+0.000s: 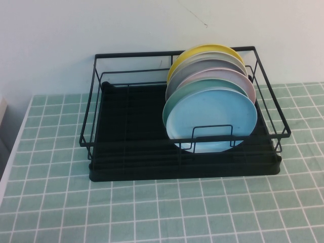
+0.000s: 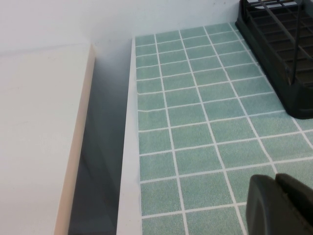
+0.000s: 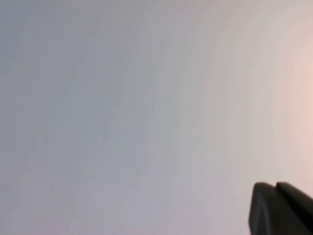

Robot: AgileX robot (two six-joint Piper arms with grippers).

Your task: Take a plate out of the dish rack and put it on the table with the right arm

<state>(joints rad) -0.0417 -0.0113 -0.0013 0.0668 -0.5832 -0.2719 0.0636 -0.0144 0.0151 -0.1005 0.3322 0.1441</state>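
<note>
While both arms are staying out of the high view, the sky-blue plate (image 1: 212, 119) is standing in the dish rack (image 1: 126, 152).

Nearest the camera, bare green tiles of the worktop (image 1: 167, 212) are spreading out. Beyond them the black rack is sitting at centre, with the sky-blue plate leaning upright at its 3 o'clock end, frontmost of a stack of plates (image 1: 215, 68). The left claw (image 2: 281, 205) is showing in its wrist view above the tiles near the rack's corner, fingers pressed together. The right claw (image 3: 281, 210) is facing a blank pale surface, likewise closed and holding nothing.
</note>
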